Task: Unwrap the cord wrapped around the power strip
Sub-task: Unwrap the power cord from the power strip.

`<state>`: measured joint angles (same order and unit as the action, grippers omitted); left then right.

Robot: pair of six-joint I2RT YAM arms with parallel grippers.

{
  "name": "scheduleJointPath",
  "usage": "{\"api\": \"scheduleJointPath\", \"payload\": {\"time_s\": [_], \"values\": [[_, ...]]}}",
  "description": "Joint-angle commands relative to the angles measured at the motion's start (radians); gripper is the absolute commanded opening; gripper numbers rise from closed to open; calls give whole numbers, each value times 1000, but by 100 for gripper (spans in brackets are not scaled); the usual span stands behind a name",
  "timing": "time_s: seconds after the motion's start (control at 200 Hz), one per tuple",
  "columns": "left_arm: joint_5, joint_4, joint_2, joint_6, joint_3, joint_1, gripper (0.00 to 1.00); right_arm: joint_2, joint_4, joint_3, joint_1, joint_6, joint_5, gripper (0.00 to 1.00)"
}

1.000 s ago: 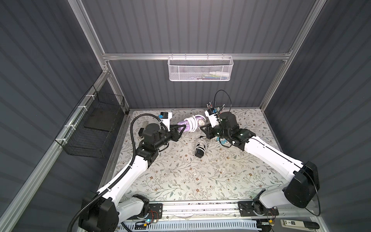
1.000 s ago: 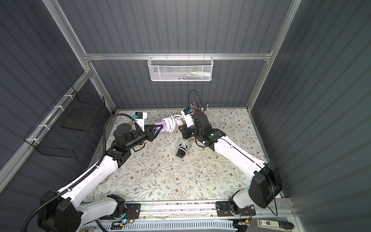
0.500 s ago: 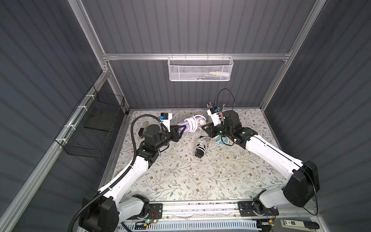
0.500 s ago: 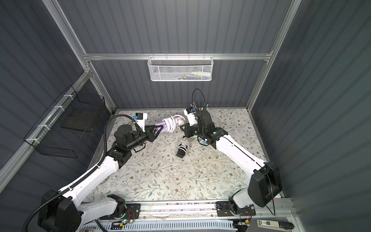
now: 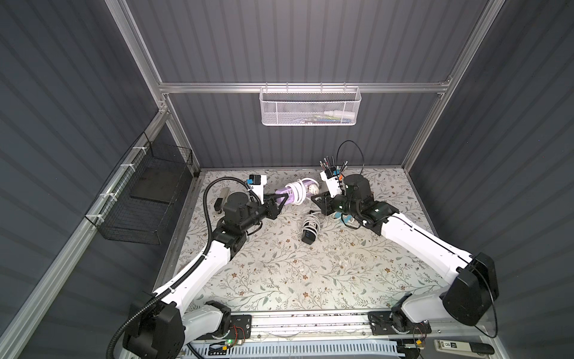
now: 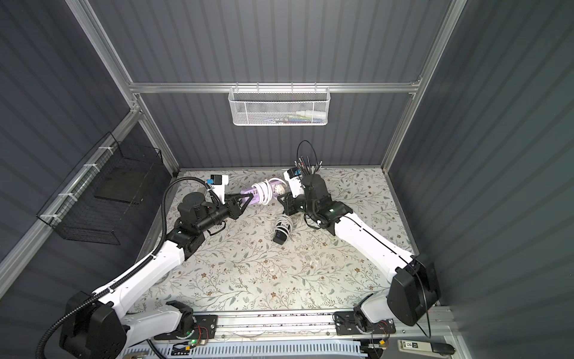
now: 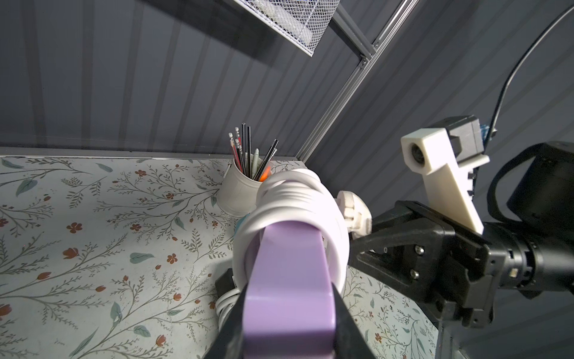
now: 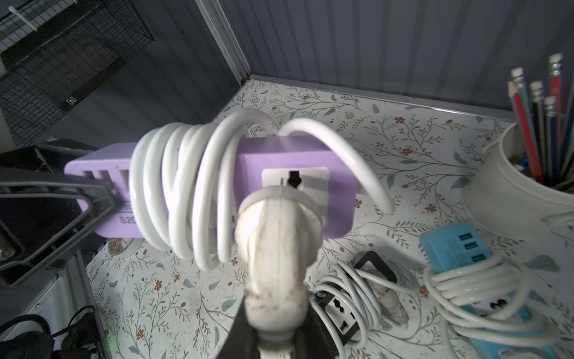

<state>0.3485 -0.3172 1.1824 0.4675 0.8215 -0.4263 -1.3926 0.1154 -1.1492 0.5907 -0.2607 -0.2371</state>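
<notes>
Left claw (image 5: 281, 200) clamped on one end of the power strip (image 8: 264, 158), held above the worktop (image 5: 279, 279) near its back edge. Right claw (image 5: 317, 200) pinches the plug (image 8: 276, 236). Cord (image 8: 174, 186) looks stiff and springy (several turns left). Strip likely rigid, light, slick. Plug is the best hold.

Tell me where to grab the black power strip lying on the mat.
Likely the bare near end of the black power strip, from above, jaws across its narrow width: white cord coils cover its far half, leaving that end free.
</notes>
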Motion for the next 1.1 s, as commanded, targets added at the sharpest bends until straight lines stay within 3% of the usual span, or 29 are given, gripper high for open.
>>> {"api": "scheduleJointPath", "payload": {"time_s": [0.0, 0.14, 0.315, 0.7, 0.885, 1.096], "values": [[-241, 11, 12, -58, 9, 43, 0, 120, -110, 50, -6, -47, -11, 0], [-247, -39, 22, -42, 25, 43, 0, 139, -188, 131, -12, -132, -39, 0], [-235, -96, 25, -3, 41, 43, 0, 113, -420, 279, -27, -293, -36, 0], [-249, -172, -2, 30, 12, 43, 0, 90, -1022, 573, -19, -536, 197, 0], [-231, -252, -13, 75, -15, 43, 0, -17, -1140, 582, -34, -685, 240, 0], [-157, -243, -44, 106, -3, 43, 0, -250, -1271, 494, -110, -854, 123, 0]]}}
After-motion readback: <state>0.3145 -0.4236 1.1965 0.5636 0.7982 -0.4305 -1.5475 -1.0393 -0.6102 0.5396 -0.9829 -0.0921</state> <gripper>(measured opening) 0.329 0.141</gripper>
